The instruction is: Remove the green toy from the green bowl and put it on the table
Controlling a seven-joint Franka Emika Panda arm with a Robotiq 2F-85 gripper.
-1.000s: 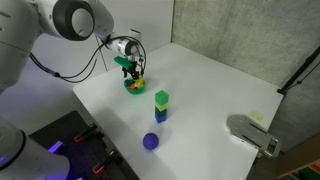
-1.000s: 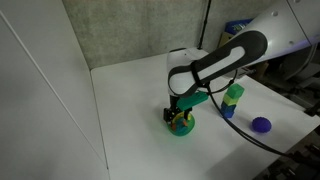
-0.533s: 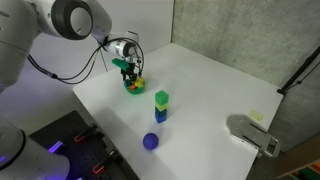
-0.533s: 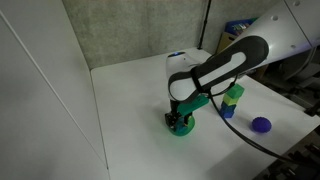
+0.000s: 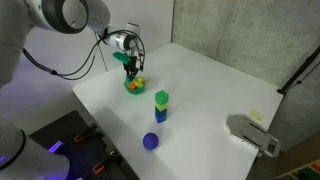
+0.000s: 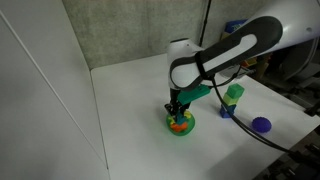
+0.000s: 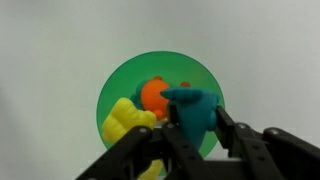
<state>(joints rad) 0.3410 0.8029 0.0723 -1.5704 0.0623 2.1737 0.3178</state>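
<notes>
The green bowl stands on the white table, seen in both exterior views. In the wrist view my gripper is shut on the teal-green toy, which hangs just above the bowl's right half. A yellow toy and an orange toy lie inside the bowl. In both exterior views the gripper points straight down, a little above the bowl.
A green cube sits on a yellow cube on a blue cube near the table's middle, with a purple ball closer to the front edge. A grey device lies at the table's right edge.
The jaws closed on the green toy inside the bowl, and the gripper has risen a little with it.
</notes>
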